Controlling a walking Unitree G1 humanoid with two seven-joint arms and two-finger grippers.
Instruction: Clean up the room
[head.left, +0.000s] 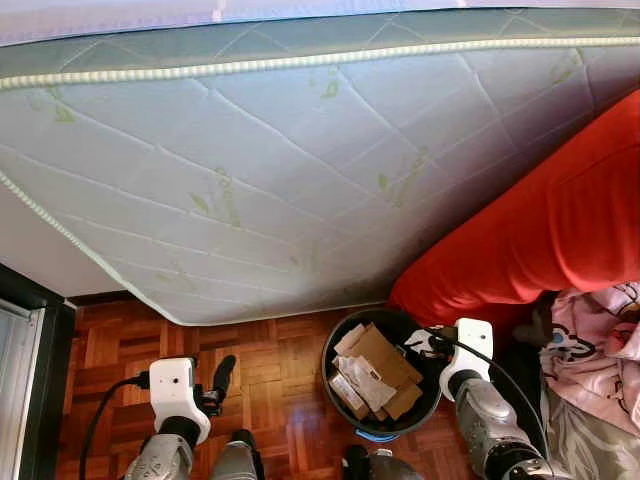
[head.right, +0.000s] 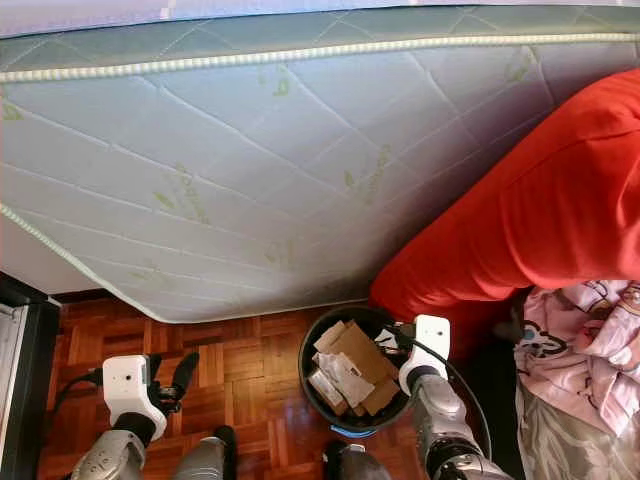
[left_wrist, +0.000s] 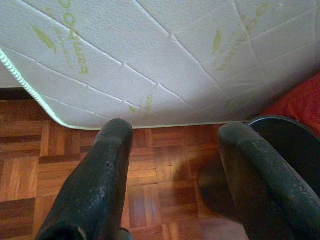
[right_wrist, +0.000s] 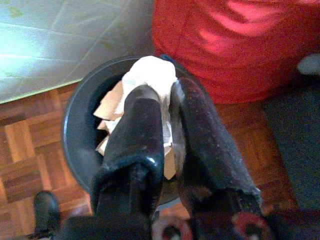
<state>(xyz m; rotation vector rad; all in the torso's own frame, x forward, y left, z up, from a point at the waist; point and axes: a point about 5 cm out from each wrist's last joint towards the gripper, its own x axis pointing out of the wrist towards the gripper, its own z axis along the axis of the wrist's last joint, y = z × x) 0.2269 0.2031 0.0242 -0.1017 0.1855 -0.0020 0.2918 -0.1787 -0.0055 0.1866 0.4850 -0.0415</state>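
We see a crumpled white paper wad (right_wrist: 150, 75) pinched between the two black fingers of the right gripper (right_wrist: 165, 100), which is closed tight on it directly above the round black waste bin (head.left: 337, 385). The bin stands on the parquet floor (head.left: 270, 380) and already holds folded brown cardboard pieces (head.left: 380, 355) and printed paper scraps (head.left: 362, 380) — they fill most of its opening. Just behind the bin, a large red cushion (head.left: 540, 220) leans down toward it, its lower end almost at the bin's rim. Behind the bin and to its left, a quilted white mattress (head.left: 280, 170) with green leaf prints and a braided edge slopes over the floor, its rounded corner ending well to the left of the bin. To the right of the bin lies a pink patterned fabric (head.left: 600, 340). Well to the left of the bin, the left gripper (head.left: 218, 378) hovers over the bare parquet with its fingers spread wide and nothing between them — a black cable (head.left: 105, 405) trails from its wrist. Farther left of the bin stands a dark frame edge (head.left: 40, 380).
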